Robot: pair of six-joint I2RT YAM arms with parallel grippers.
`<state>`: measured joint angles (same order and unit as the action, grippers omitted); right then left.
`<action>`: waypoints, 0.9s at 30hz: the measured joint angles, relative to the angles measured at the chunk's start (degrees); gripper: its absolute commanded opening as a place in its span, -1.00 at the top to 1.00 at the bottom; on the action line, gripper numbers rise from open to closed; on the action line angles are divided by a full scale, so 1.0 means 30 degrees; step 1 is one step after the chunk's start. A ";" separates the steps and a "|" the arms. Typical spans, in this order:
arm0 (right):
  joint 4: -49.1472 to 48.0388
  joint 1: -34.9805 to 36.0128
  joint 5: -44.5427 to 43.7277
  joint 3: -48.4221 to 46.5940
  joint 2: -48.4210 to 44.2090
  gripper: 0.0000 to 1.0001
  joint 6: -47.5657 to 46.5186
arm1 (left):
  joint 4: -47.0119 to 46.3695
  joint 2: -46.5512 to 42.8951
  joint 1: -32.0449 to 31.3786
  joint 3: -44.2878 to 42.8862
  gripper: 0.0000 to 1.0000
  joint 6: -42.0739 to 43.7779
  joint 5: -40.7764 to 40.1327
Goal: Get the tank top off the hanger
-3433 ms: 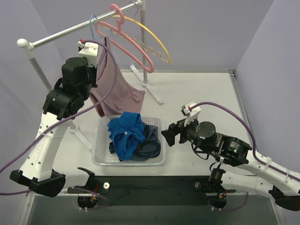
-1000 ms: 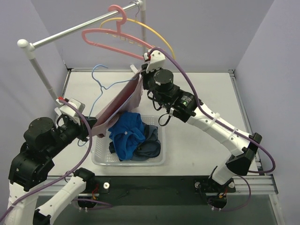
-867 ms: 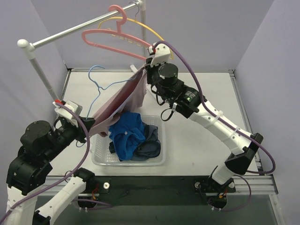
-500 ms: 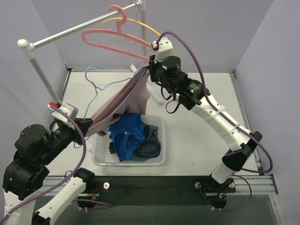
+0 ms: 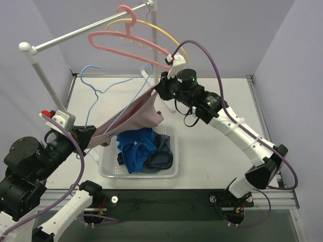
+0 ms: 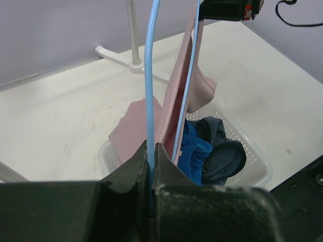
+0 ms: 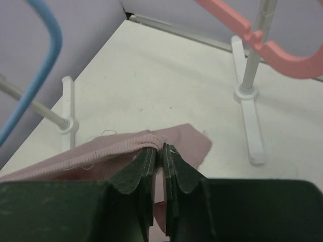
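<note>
The light-blue wire hanger (image 5: pixel 96 85) is off the rail and tilted over the table. My left gripper (image 5: pixel 90 135) is shut on its wire (image 6: pixel 151 75) at the lower left. The pink tank top (image 5: pixel 144 113) stretches from beside that gripper up to my right gripper (image 5: pixel 159 91), which is shut on its ribbed edge (image 7: pixel 111 151). In the left wrist view the tank top (image 6: pixel 136 126) hangs between two blue wires of the hanger. The right wrist view shows my right gripper (image 7: pixel 161 150) pinching the hem, with the hanger (image 7: pixel 48 50) at upper left.
A white basket (image 5: pixel 108 166) with blue and dark clothes (image 5: pixel 136 146) sits under the stretched tank top. The rail (image 5: pixel 75 33) carries a pink hanger (image 5: pixel 128 43) and a yellow hanger (image 5: pixel 161 33). A rack foot (image 7: pixel 250 126) stands beyond the right gripper.
The hanger has come off the rail. In the last second the left gripper drew it left and nearer while the right gripper carried the tank top's edge up and right, then back down.
</note>
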<state>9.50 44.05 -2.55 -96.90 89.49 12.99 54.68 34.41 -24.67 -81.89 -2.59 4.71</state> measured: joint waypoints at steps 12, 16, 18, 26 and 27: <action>-0.7410 0.0539 0.4779 0.8779 -0.5552 -0.41 -0.0707 | -0.0015 0.1100 0.0000 -0.0896 1.00 -0.0590 -0.0364; -0.9384 0.1923 0.6273 0.9887 -0.5960 -0.58 -0.2776 | -0.0270 0.1836 0.0000 -0.1515 1.00 -0.0809 -0.0350; -1.0331 0.2681 0.7016 1.0295 -0.5901 -0.63 -0.3621 | -0.0619 0.2040 0.0000 -0.1581 1.00 -0.0976 -0.0350; -1.3580 0.5158 0.8531 1.0433 -0.3504 -0.65 -0.5144 | -0.1741 0.2251 0.0000 -0.1523 1.00 -0.1603 -0.0335; -1.3945 0.5384 0.8597 1.0433 -0.3111 -0.65 -0.5151 | -0.1894 0.2259 0.0000 -0.1479 1.00 -0.1647 -0.0335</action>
<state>-32.34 60.20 23.24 -65.60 80.16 -2.46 48.99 41.19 -24.67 -86.32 -7.53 3.70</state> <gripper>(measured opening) 0.825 0.083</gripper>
